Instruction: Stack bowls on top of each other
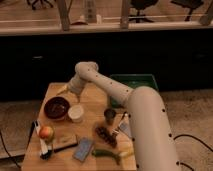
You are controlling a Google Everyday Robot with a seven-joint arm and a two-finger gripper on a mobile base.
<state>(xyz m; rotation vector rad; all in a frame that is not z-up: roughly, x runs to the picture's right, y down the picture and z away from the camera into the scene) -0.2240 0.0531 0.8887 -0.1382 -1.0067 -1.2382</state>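
Note:
A wide dark maroon-brown bowl (56, 107) sits on the left part of the wooden table (92, 102). Its rim looks reddish. I cannot tell whether the orange-red bowl sits under it, and I see no separate orange-red bowl. My gripper (68, 91) hangs at the end of the white arm (107, 85), just behind and slightly right of the bowl, near the table's far left corner. It holds nothing that I can see.
A small white cup (76, 113) stands right of the bowl. A dark metal cup (110, 116) is mid-table. An apple (46, 132), a blue packet (83, 148), a dark bunch (104, 134) and a green item (107, 154) lie near the front. A green tray (132, 82) is at the back right.

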